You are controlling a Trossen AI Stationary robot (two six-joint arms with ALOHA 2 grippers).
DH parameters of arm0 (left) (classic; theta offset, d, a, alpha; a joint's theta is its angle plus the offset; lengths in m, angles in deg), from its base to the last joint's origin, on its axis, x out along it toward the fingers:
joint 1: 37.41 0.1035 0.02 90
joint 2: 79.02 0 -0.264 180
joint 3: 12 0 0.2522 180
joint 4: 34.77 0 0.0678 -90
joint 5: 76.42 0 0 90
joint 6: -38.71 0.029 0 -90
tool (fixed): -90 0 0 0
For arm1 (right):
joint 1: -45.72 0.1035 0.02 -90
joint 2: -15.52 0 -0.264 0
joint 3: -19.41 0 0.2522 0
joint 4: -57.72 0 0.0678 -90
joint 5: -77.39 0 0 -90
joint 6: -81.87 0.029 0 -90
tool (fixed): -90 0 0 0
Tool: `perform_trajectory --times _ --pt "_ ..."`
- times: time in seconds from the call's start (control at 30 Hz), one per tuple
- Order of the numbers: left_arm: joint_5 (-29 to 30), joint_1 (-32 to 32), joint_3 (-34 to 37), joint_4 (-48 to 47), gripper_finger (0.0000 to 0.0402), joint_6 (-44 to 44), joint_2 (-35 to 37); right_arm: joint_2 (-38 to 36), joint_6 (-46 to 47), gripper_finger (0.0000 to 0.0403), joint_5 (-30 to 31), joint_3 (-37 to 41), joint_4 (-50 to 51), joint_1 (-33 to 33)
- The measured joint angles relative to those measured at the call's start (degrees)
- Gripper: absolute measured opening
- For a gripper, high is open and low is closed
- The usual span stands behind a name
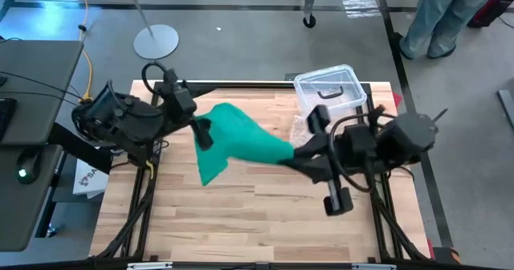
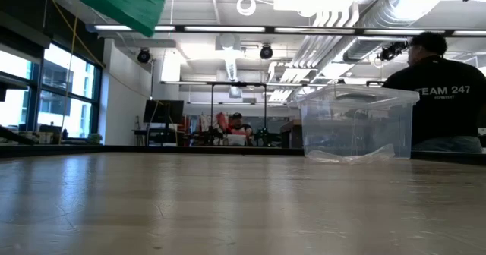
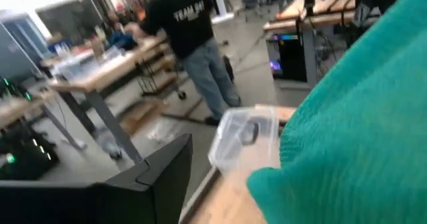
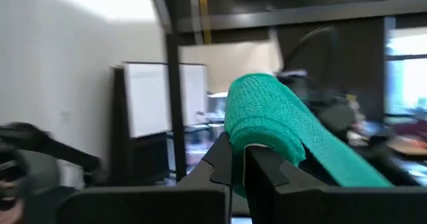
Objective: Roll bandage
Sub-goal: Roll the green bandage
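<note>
Step in hand, as I judge it: re-gripping between turns of the roll. The right gripper (image 4: 239, 161) is pinched shut on the rolled end of the bandage (image 1: 241, 137), and in the right wrist view the strip wraps over the top of the 2 fingers and trails away. The left gripper (image 1: 201, 133) sits at the far edge of the hanging sheet. Its jaws look parted in the high view, but I cannot tell for certain, nor whether it grips the cloth or only touches it.

To do this well, my reading is:
1. Keep the right pinch firm so the started roll does not slip.
2. Have the left gripper retake the free edge squarely, not at a corner, so the strip stays flat.
3. Hold light tension between the 2 arms before the next turn, or the roll will go slack and cone-shaped.

Bandage: solid green, woven texture, broad at the left end and narrowing toward the right gripper. It hangs in the air between the arms, above the wooden table (image 1: 241, 222); the low view shows only a corner of it overhead. The clear box (image 1: 329, 89) stands apart at the table's far edge.
</note>
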Motion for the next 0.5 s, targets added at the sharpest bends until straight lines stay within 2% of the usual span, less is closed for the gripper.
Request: perform_trajectory --times 0.2,0.3,0.37,0.5 --pt "-1.52 -1.75 0.02 -9.09 0.0225 -16.22 2.16 -3.33 4.32 0.0007 12.93 0.0 9.87 0.74" --pt "-5.23 -2.0 0.01 -10.35 0.0225 -20.38 2.73 -4.73 10.94 0.0007 14.26 0.0 16.56 0.43" --pt "-6.56 -1.97 0.02 -11.42 0.0225 -20.3 2.47 -5.38 14.88 0.0007 10.88 0.0 20.35 -0.33" --pt "-6.78 -0.12 0.02 -10.89 0.0226 -15.8 0.09 -5.76 17.09 0.0007 -1.74 0.0 22.85 -2.01"
